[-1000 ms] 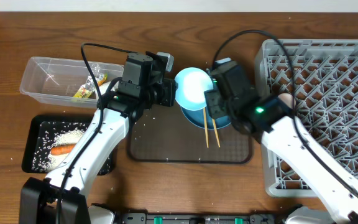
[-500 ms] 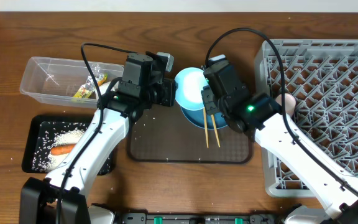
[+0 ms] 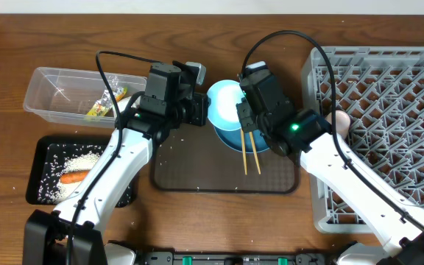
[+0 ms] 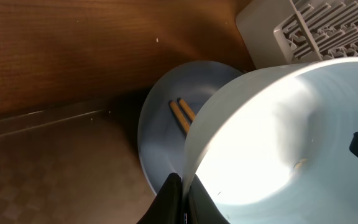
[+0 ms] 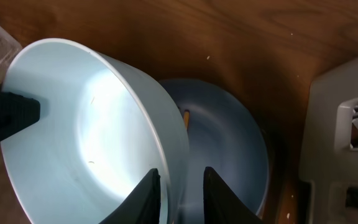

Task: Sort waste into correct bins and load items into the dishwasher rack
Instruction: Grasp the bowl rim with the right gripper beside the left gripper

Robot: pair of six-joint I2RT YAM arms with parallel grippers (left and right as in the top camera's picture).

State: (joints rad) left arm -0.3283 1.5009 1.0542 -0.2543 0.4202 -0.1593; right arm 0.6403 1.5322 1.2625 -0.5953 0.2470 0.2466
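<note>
**Overhead:**
- Left gripper (image 3: 201, 110): jaws pressed together on the left rim of the light blue bowl (image 3: 225, 101).
- Right gripper (image 3: 243, 118): at the bowl's right rim; jaw gap not readable from here.
- Bowl is over the far part of the blue plate (image 3: 230, 141), on the brown serving tray (image 3: 197, 173). Cannot tell if it rests on the plate.
- Two chopsticks (image 3: 246, 156) run from plate onto tray.
- Grey rack (image 3: 396, 88) is to the right.
- Clear tub (image 3: 50, 92) holds the wrapper (image 3: 96, 110).
- Black tray (image 3: 34, 173) holds rice (image 3: 76, 156) and the carrot (image 3: 72, 177).

**Left wrist:**
- Jaws pinch the bowl's (image 4: 272, 143) rim.
- Plate (image 4: 157, 127) lies behind, with the chopstick ends on it.

**Right wrist:**
- Jaws are spread astride the bowl's (image 5: 86, 124) wall, one finger inside and one outside.
- A sliver of plate (image 5: 229, 143) shows between the wall and the outer finger.
</note>
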